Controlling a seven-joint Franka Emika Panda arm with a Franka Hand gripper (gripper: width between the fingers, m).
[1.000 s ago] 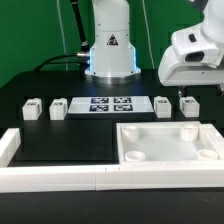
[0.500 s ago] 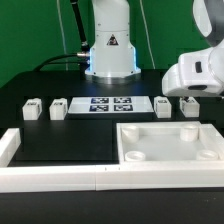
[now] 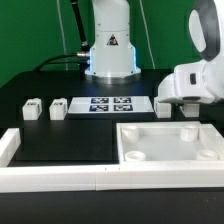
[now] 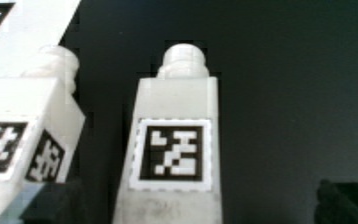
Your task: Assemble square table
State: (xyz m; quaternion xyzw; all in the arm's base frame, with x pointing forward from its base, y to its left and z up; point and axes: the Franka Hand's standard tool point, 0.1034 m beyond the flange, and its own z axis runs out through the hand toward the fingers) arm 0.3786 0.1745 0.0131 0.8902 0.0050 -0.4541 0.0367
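Note:
The square tabletop [image 3: 128, 130], a white slab with a raised rim and round corner sockets, lies at the front on the exterior view's right. Two white tagged legs [image 3: 33, 108] [image 3: 58, 107] lie at the left of the marker board. Two more legs [image 3: 163, 108] [image 3: 187, 110] lie at its right, partly hidden under my hand. My gripper [image 3: 176, 104] hangs low over those two. In the wrist view a tagged leg [image 4: 176, 130] lies between my open gripper's [image 4: 185, 208] dark fingertips [image 4: 346, 200], untouched. A second leg [image 4: 25, 130] lies beside it.
The marker board [image 3: 108, 104] lies flat between the leg pairs. Long white border rails run along the front [image 3: 90, 178] and the exterior view's left [image 3: 8, 146]. The arm's base [image 3: 110, 50] stands behind the board.
My hand has come down a little, staying just above the two right-hand legs. Nothing else has moved.

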